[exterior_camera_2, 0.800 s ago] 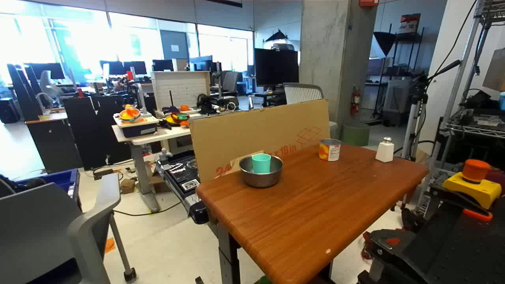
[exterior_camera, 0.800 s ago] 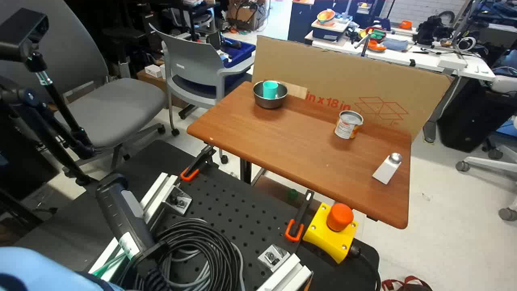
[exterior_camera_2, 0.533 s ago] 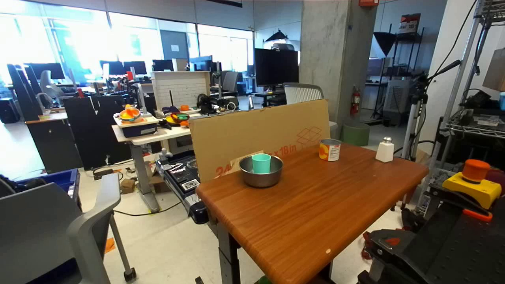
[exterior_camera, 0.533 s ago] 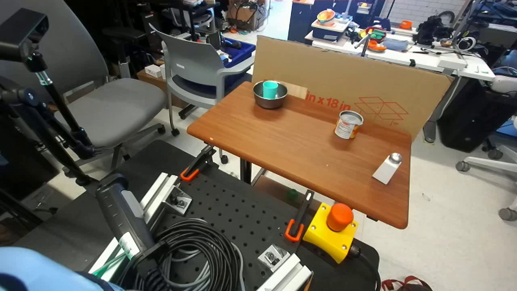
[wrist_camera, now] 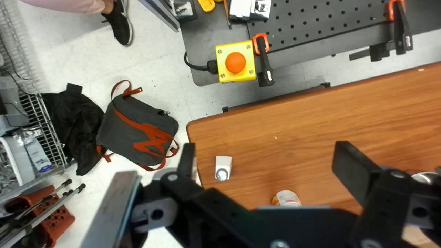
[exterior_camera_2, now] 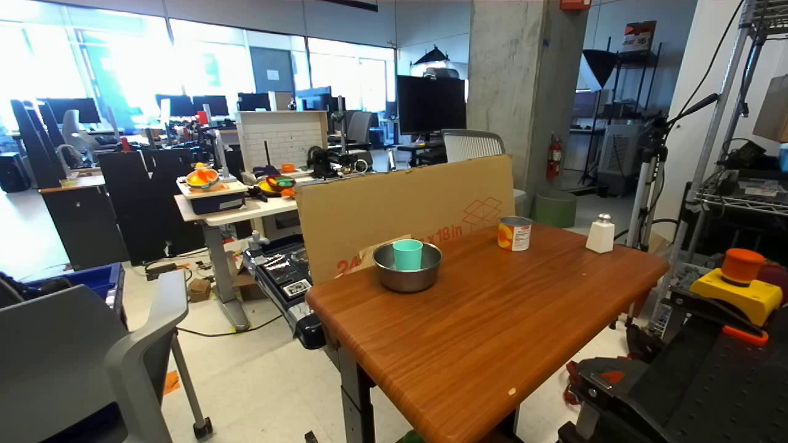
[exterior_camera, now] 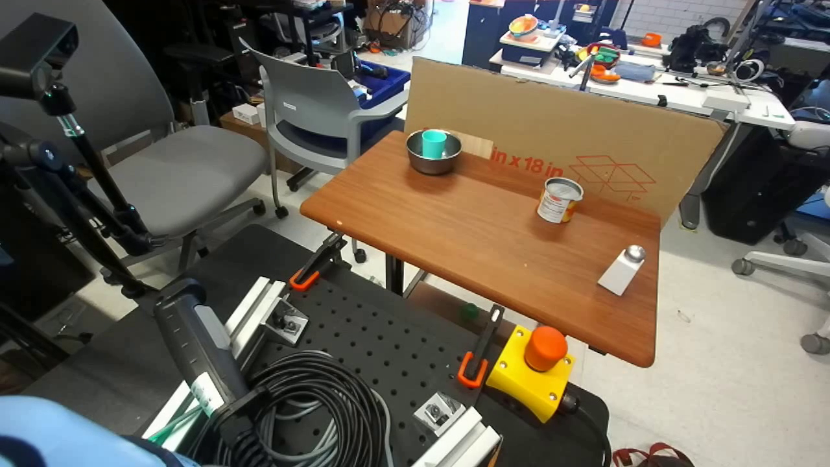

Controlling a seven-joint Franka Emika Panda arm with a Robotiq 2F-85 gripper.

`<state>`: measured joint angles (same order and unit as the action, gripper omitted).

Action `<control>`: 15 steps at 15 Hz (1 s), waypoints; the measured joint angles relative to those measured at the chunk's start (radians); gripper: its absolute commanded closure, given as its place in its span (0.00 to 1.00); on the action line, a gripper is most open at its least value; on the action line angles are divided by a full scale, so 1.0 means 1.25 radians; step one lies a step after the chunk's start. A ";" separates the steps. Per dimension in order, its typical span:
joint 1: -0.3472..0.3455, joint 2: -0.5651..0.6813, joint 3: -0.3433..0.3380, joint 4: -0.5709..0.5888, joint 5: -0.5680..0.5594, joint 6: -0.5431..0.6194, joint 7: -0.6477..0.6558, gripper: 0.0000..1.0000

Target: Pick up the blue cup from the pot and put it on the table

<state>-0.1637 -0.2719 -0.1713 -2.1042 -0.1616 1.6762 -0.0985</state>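
Observation:
The teal-blue cup (exterior_camera: pixel 434 144) stands upright inside the silver metal pot (exterior_camera: pixel 433 167) at the back corner of the reddish-brown table (exterior_camera: pixel 480 227). The cup (exterior_camera_2: pixel 407 255), pot (exterior_camera_2: pixel 409 281) and table (exterior_camera_2: pixel 492 326) also show in an exterior view. In the wrist view my gripper (wrist_camera: pixel 266 147) is open and empty, its fingers wide apart high above the table (wrist_camera: pixel 293 127). Part of the pot's rim (wrist_camera: pixel 424 177) shows beyond the right-hand finger in the wrist view; the cup is hidden there. The gripper is out of sight in both exterior views.
A labelled can (exterior_camera: pixel 559 200) and a white shaker with a metal top (exterior_camera: pixel 622 269) stand on the table. A cardboard sheet (exterior_camera: pixel 551 117) stands along its back edge. A yellow box with an orange button (exterior_camera: pixel 532 376) and clamps (exterior_camera: pixel 476 357) sit on the black perforated board.

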 measured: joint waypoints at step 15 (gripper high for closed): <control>0.160 0.335 0.147 0.082 0.128 0.344 0.219 0.00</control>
<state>0.0358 0.1472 0.0124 -2.0022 -0.0020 2.1068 0.1754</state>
